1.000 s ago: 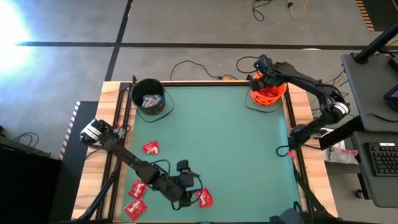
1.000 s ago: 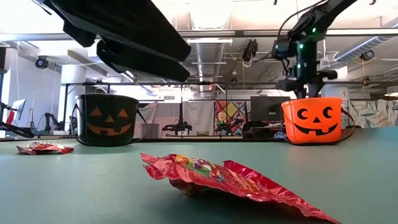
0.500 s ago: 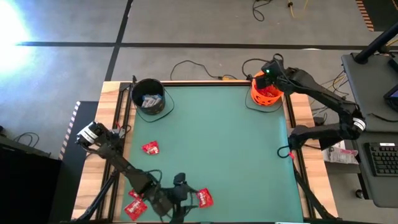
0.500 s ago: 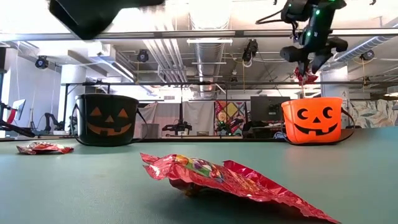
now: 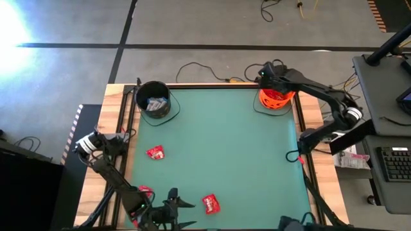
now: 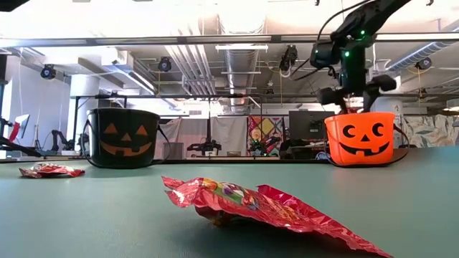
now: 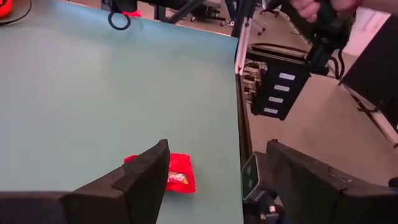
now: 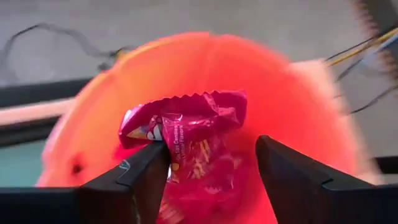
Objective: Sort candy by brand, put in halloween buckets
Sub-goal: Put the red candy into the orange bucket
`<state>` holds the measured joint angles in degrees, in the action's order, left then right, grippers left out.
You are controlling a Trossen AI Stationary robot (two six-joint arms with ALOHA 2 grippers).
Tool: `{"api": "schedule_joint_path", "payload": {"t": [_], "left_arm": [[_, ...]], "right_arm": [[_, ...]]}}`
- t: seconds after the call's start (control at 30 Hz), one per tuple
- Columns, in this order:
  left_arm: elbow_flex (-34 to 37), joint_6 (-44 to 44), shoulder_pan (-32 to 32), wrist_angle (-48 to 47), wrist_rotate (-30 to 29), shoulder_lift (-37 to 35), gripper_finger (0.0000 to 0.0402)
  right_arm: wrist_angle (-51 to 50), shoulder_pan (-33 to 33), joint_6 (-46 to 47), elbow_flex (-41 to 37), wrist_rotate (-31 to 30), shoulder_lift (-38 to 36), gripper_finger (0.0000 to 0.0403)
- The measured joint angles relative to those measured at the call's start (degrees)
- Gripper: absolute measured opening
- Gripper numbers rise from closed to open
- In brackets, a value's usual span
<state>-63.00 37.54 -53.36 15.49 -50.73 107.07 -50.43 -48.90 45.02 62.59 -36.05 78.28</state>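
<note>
- We see the right gripper (image 5: 268,74) poised over the orange bucket (image 5: 277,98) at the table's far right corner; in the low view it hangs just above the bucket's rim (image 6: 358,118).
- In the right wrist view its fingers (image 8: 134,177) stand spread, and a crumpled red packet (image 8: 186,124) lies against one finger, above the bucket's mouth; we cannot tell whether it is pinched or loose.
- The left gripper (image 5: 172,206) sits at the near edge of the green table (image 5: 225,147), fingers (image 7: 140,177) apart and empty, with one red candy (image 7: 177,173) just beside a fingertip.
- The black bucket (image 5: 153,99) stands at the far left corner, pale wrappers inside.
- Loose red candies remain: one left of centre (image 5: 155,153), one near the front (image 5: 210,204), two by the left arm (image 5: 145,190).
</note>
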Motion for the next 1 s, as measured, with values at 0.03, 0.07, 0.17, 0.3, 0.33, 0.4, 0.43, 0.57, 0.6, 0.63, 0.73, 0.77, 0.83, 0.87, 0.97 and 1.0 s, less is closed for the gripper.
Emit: {"api": "schedule_joint_path", "payload": {"t": [0.03,0.07,0.17,0.3,0.33,0.4,0.43,0.57,0.6,0.63,0.73,0.77,0.83,0.87,0.97,1.0], "left_arm": [[0.01,-0.04,0.01,-0.06,-0.03,0.04,0.0252],[0.05,-0.20,0.08,-0.08,-0.29,0.04,0.0252],[0.07,-1.06,0.59,-0.01,-1.30,0.04,0.0252],[0.09,-0.76,0.94,0.00,-2.35,0.04,0.0252],[0.09,-0.50,0.94,0.10,-2.33,0.04,0.0252],[0.09,-0.36,0.96,1.11,-2.33,0.04,0.0252],[0.05,-0.40,0.92,1.81,-2.33,0.04,0.0252],[0.02,-0.51,0.52,2.85,-2.33,0.04,0.0252],[0.02,-0.57,0.52,2.97,-2.33,0.04,0.0252],[0.02,-0.92,0.51,3.01,-2.33,0.04,0.0252],[0.02,-1.63,0.59,2.97,-2.96,0.04,0.0252],[0.02,-1.64,0.72,3.00,-3.41,0.04,0.0252],[0.02,-1.59,0.93,3.01,-4.58,0.04,0.0252],[0.02,-1.55,1.07,2.99,-5.33,0.04,0.0252],[0.02,-1.51,1.52,2.99,-5.76,0.04,0.0252],[0.02,-1.51,1.52,2.97,-5.76,0.04,0.0252]], "right_arm": [[0.68,-0.01,0.49,0.01,1.96,0.23,0.0230],[0.91,-0.17,0.10,0.01,4.23,0.40,0.0234],[0.43,-0.15,-3.34,0.01,11.06,0.54,0.0242],[-4.85,-0.11,-4.48,0.03,15.79,-0.31,0.0244],[-6.41,-0.11,-4.49,0.12,16.26,-0.84,0.0244],[-8.53,-0.11,-4.65,0.25,16.99,-2.25,0.0244],[-9.36,-0.11,-5.29,0.46,17.37,-3.17,0.0244],[-10.98,0.91,-11.38,1.61,17.52,-8.66,0.0244],[-10.99,1.90,-13.48,1.73,17.72,-10.43,0.0244],[-10.83,3.17,-15.37,1.76,18.52,-12.34,0.0244],[-8.92,9.30,-17.84,1.51,24.27,-18.56,0.0243],[-7.68,12.25,-18.27,1.10,25.67,-20.81,0.0242],[-5.26,20.28,-17.41,-0.01,24.66,-25.00,0.0239],[-3.81,24.94,-16.36,-0.70,23.09,-26.43,0.0238],[-0.34,40.86,-12.93,-3.23,16.26,-28.76,0.0231],[1.07,46.17,-11.85,-4.30,13.89,-28.86,0.0230]]}}
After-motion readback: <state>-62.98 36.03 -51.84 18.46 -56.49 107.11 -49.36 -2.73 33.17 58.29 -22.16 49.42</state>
